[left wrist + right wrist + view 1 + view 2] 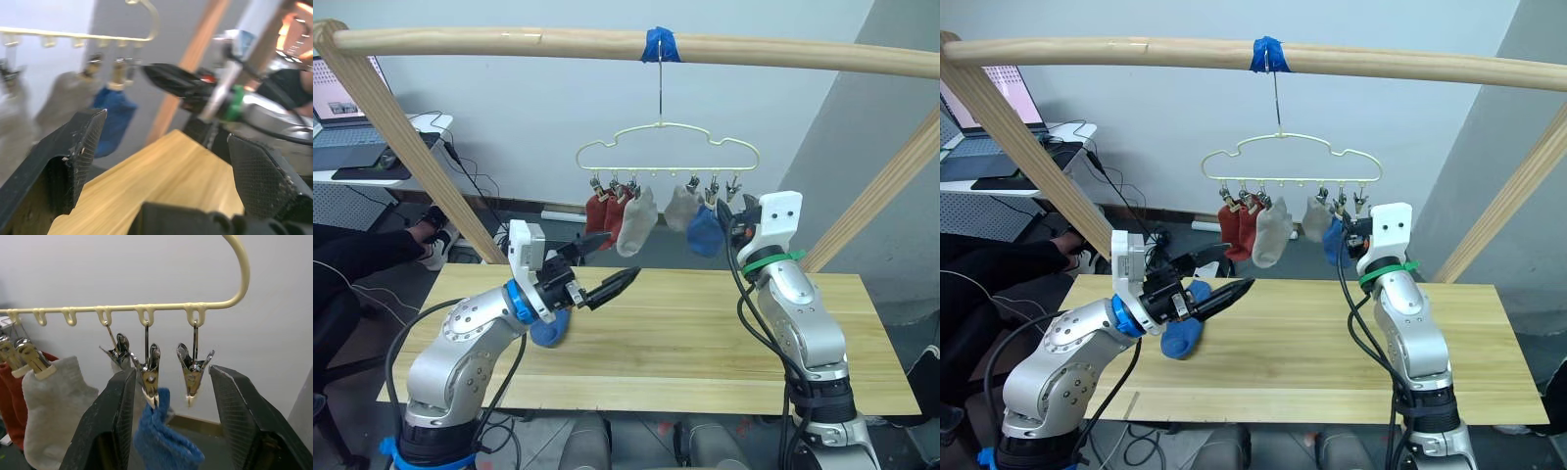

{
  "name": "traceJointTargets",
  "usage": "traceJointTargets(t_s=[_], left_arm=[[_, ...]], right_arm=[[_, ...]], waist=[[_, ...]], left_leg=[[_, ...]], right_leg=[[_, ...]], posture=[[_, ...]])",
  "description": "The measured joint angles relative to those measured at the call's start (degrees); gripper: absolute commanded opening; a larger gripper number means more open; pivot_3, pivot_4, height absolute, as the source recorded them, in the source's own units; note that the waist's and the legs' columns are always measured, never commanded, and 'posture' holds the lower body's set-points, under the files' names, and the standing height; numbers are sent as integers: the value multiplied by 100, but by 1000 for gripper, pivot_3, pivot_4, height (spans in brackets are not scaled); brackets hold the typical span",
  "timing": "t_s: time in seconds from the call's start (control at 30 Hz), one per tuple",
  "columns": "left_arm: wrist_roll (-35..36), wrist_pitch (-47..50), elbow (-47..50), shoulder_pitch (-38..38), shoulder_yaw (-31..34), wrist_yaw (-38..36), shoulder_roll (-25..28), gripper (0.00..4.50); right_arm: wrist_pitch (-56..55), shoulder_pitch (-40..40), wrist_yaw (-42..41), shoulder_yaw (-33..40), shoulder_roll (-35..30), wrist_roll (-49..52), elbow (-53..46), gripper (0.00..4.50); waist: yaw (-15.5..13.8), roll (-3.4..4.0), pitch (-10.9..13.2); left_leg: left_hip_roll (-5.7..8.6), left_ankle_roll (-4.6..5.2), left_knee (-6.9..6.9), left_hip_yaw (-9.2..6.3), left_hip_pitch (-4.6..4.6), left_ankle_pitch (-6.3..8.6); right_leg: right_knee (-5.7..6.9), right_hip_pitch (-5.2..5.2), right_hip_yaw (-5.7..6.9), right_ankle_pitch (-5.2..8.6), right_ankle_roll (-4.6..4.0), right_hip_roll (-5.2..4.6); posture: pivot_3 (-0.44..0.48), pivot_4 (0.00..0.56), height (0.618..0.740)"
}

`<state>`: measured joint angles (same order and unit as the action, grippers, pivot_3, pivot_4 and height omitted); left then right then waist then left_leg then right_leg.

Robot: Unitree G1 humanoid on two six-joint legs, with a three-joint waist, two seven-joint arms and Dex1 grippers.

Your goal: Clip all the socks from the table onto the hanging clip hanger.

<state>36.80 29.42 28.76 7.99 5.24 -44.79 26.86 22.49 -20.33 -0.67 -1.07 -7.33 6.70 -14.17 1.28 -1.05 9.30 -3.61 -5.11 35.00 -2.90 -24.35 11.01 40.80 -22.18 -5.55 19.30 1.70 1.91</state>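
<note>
The pale gold clip hanger (666, 145) hangs from the pole above the table's far edge. Clipped to it are two rust red socks (605, 213), two grey socks (637, 221) and a blue sock (705, 231); its rightmost clip (193, 374) is empty. Another blue sock (1182, 335) lies on the table (705, 333) at the left, under my left wrist. My left gripper (619, 257) hovers open and empty above the table, pointing toward the hanger. My right gripper (171, 370) is raised and open, its fingers on either side of the blue sock's clip and the empty clip, touching neither.
A thick wooden pole (509, 41) with blue tape (661, 44) spans the top on slanted posts (411, 147) at both sides. Behind on the left stand a desk with a laptop (342, 117) and cables, and a person's dark-clad leg (362, 257).
</note>
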Motion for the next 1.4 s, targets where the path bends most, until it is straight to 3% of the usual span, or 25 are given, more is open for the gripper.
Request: traceJointTargets(t_s=[1.4], left_arm=[[86, -140, 131, 56, -98, 43, 112, 4500]], right_arm=[[-699, -954, 824, 449, 619, -541, 1676, 2469]], waist=[[-133, 2, 1]], left_leg=[[-1, 1, -3, 1, -1, 0]], right_leg=[[-3, -2, -1, -1, -3, 0]], posture=[[162, 150, 740]])
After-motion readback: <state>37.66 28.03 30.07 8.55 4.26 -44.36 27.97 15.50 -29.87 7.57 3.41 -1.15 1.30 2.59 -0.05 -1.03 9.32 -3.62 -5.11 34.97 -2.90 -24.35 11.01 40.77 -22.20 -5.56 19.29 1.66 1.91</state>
